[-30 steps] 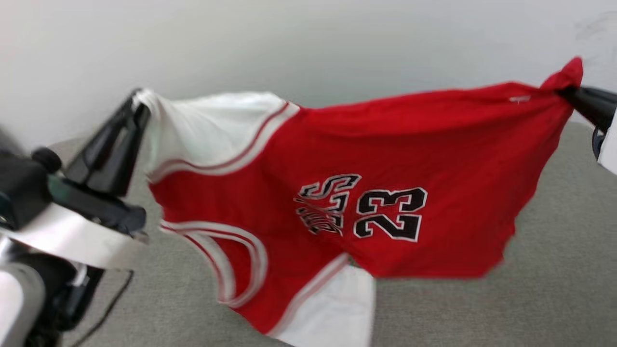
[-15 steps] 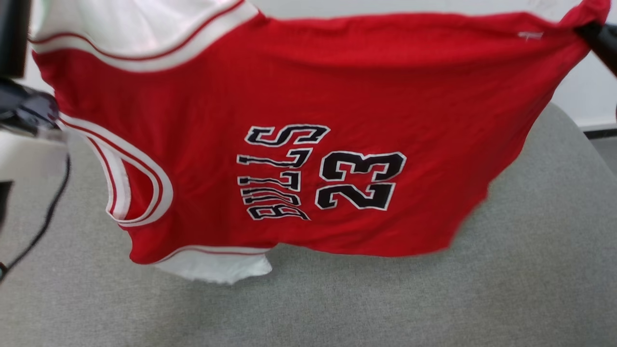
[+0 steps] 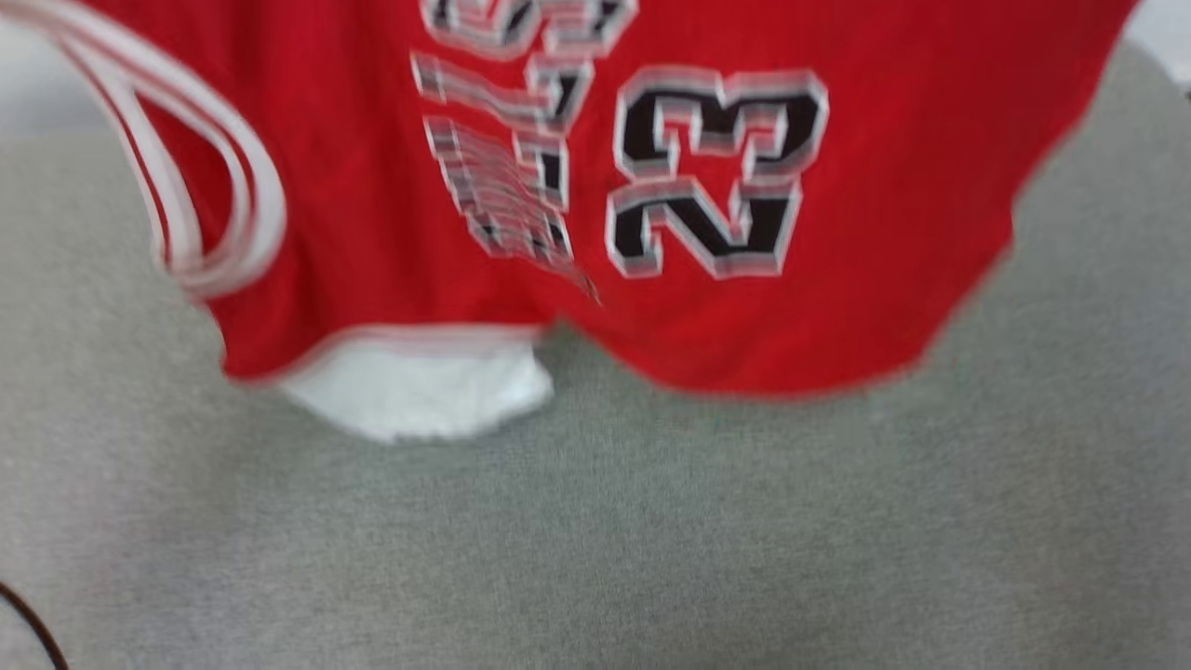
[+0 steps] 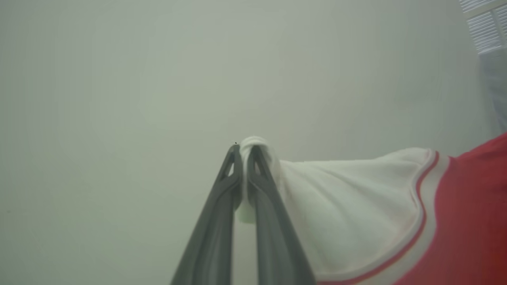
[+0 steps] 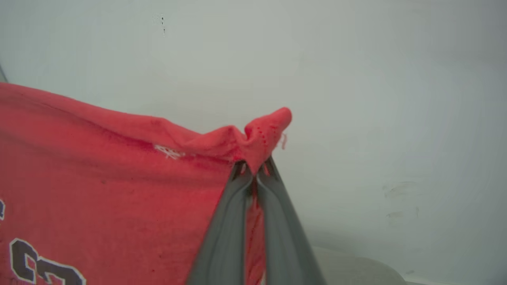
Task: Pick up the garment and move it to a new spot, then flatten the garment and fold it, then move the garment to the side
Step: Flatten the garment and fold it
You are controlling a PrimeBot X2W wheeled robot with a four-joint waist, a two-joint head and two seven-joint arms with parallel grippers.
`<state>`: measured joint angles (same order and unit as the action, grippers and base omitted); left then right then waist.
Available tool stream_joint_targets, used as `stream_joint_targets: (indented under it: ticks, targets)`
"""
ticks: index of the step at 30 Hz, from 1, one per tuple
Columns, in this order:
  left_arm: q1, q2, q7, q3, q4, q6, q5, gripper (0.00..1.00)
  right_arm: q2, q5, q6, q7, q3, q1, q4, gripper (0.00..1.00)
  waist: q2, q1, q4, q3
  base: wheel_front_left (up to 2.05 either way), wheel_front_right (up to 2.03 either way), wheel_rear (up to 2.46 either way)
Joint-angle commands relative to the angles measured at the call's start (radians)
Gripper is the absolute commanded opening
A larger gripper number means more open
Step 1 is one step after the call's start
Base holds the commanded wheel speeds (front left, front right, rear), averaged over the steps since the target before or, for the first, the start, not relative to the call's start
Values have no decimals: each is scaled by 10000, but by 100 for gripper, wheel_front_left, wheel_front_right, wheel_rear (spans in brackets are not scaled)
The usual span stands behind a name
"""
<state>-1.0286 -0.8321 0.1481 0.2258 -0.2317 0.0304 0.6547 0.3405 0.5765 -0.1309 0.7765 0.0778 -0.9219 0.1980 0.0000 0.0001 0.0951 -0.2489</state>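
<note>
The garment (image 3: 372,186), a red jersey with white sleeves and striped trim, hangs stretched in the air above the grey surface. Black white-outlined lettering and a number show on its front, blurred. A white sleeve (image 3: 419,391) dangles at its lower edge, close over the surface. My left gripper (image 4: 244,149) is shut on the bunched white sleeve end (image 4: 348,206), seen in the left wrist view. My right gripper (image 5: 255,169) is shut on a red corner of the garment (image 5: 99,166), in the right wrist view. Its top edge lies beyond the head view's upper border.
A grey fabric-covered surface (image 3: 595,540) spreads below the hanging cloth. A pale wall (image 5: 376,99) stands behind. A thin dark cable (image 3: 33,628) crosses the lower left corner of the head view. A window blind (image 4: 485,23) shows at the left wrist view's top right.
The head view has tilted down, so both grippers have left it and more grey surface shows. The garment stays held stretched between the two grippers, with its lettering now at the top.
</note>
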Motion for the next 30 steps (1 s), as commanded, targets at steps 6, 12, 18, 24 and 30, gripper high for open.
stream_joint_targets:
  ticks: [6, 12, 18, 24, 30]
  targets:
    - [-3045, 325, -267, 498, 2052, -835, -696, 0, 37, -906, 6, -1425, -349, -2231, -1633, 0, 0, -1, -35, -2386, 0, 0, 0]
    - [-5935, 1076, -833, 1061, 4211, -1218, -1410, 0, -133, -1538, 7, -2828, -402, -4442, -3558, 0, 0, -1, -331, -3612, 0, 0, 0]
    - [-7911, 1956, -2026, 1387, 6331, -1389, -1754, 0, -392, -2199, 9, -3845, -467, -6008, -5350, 0, 0, -1, -598, -4551, 0, 0, 0]
    - [-7032, 2776, -3578, 1936, 8006, -1553, -1306, 0, -559, -2648, 7, -5715, -1154, -5514, -6729, 0, 0, -1, -1065, -4828, 0, 0, 0]
    - [-4509, 3618, -4099, 1801, 8250, -1566, -623, 0, -83, -2262, 6, -6674, -2118, -3865, -7621, 0, 0, -1, -1405, -4174, 0, 0, 0]
